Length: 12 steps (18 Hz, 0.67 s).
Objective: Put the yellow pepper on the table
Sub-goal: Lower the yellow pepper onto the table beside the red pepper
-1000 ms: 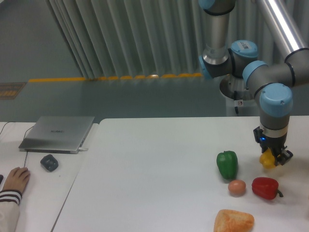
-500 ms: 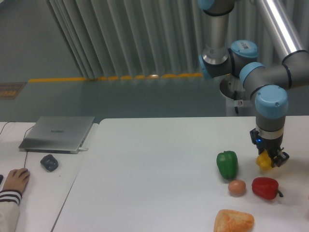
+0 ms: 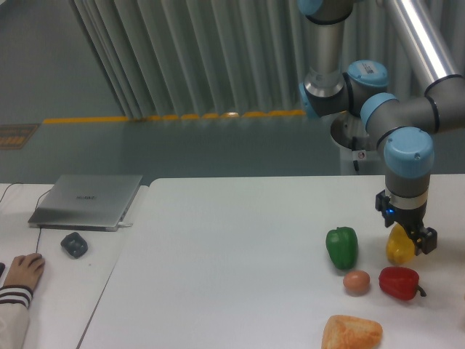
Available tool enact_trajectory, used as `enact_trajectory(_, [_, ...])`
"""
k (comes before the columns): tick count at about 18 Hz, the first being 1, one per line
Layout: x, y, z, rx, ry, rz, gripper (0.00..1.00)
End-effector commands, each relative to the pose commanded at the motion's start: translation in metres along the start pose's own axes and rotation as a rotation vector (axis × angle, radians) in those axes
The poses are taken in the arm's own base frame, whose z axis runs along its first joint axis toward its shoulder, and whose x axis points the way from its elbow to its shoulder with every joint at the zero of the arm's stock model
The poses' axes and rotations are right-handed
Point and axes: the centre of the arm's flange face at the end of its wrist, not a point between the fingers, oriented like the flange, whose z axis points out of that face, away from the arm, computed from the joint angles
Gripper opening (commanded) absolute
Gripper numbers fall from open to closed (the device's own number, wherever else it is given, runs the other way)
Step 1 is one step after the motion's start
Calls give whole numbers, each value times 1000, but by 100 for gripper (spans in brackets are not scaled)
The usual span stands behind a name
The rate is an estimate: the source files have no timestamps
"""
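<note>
My gripper (image 3: 404, 234) is open around the yellow pepper (image 3: 399, 246). The pepper lies on the table (image 3: 218, 262), near its right edge, between the green pepper (image 3: 341, 247) and red pepper (image 3: 399, 283).

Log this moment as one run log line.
phase: placing | hand: around yellow pepper | pepper: on table | neighbours: green pepper, red pepper

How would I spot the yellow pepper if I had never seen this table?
Find the big white table and follow the robot arm down on its right side. Between the tool fingers lies the yellow pepper, just above the red pepper and right of the green pepper. It is the only yellow thing there.
</note>
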Motion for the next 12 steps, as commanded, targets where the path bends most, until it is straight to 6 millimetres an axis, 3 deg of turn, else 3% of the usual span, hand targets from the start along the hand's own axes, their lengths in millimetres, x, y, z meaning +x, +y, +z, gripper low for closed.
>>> enact_trajectory(7, [-17,-5,-46,60,-131,-46,100])
enact_trajectory(12, [-20,-4,-50,71,-141,-48,100])
